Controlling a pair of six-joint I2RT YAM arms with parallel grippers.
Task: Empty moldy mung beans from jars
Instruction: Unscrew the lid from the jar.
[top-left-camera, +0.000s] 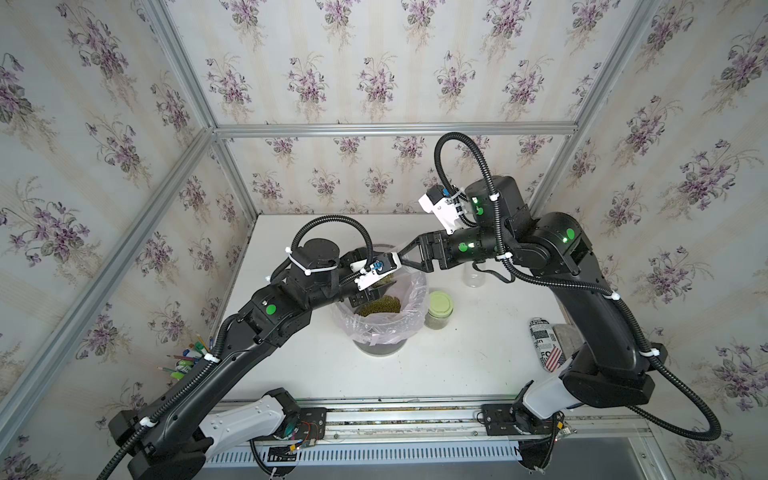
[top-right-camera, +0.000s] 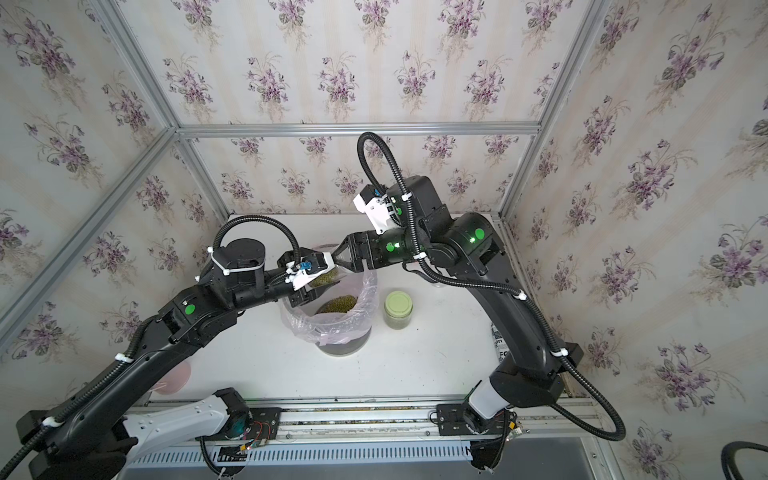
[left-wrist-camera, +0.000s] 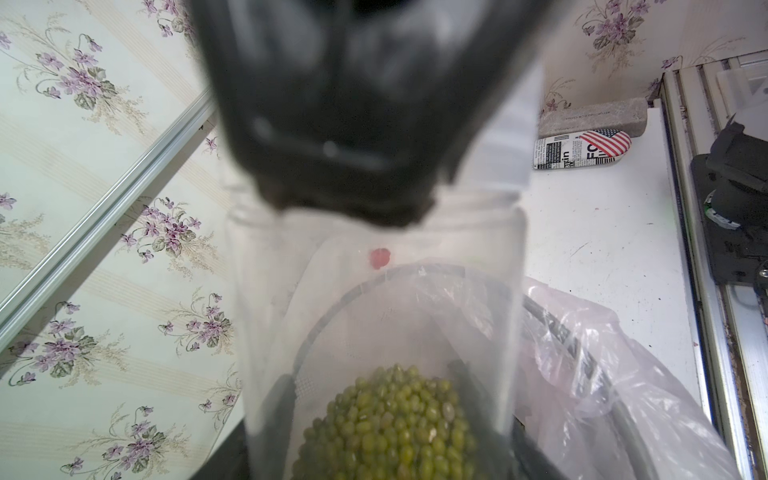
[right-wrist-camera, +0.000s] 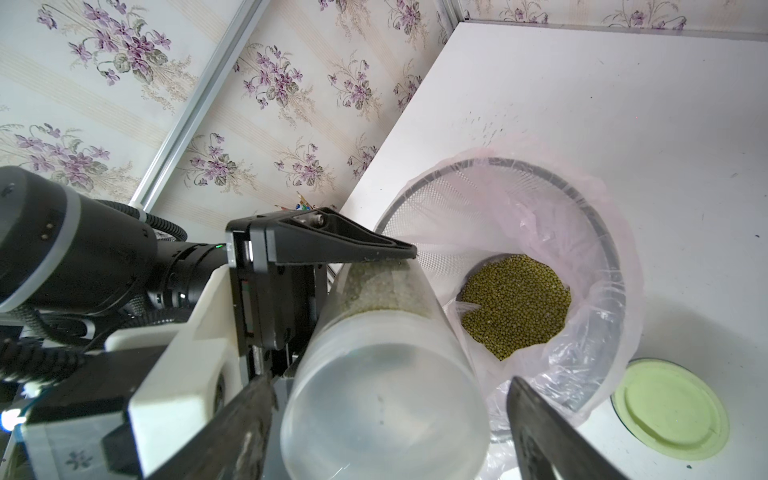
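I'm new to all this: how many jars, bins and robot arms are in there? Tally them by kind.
Jars: 3 (held jar, green-lidded jar, clear jar partly behind the right arm)
Bins: 1 (bin with a pink liner)
Robot arms: 2 (left arm, right arm)
Total: 6

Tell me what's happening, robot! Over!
Left pincer shut on tilted jar above bin rim. Right pincer open at jar's end. Mung beans heaped in bin, more in jar. Nothing blocking.
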